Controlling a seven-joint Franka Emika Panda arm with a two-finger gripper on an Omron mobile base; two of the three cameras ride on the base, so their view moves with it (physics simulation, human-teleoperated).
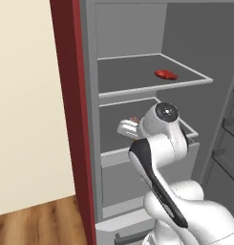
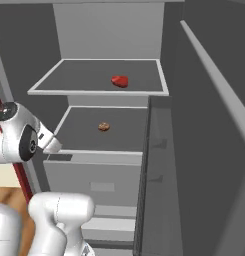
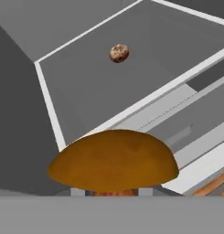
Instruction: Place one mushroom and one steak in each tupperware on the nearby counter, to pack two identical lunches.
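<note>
Clamped on a mushroom — gripper low in the centre of the hand view, tips mostly hidden behind the smooth orange-brown dome of the cap, which swells across the lower middle of that frame. Seen from the left base view as a pale hand at centre-left, just in front of the lower shelf of an open fridge. Beyond the cap, near the top centre of the hand view, a second mushroom: small, round, mottled brown and tan, lying alone on the flat matt grey shelf; same lump at centre of the right base view. Higher up, on the upper shelf, a steak — red, flat, irregular, glossy against dull grey, upper centre of the frame. Shelves thin, white-rimmed, hard-edged; fridge walls plain grey; dark red panel down the left of the left base view. Risks, as judged: rounded, slick cap could squirm out of a narrow two-finger pinch if swung fast or knocked on the shelf rim while backing out; elbow close to the drawer front, so a careless pull could bump it. No trays or worktop in sight, so a long carry ahead.
</note>
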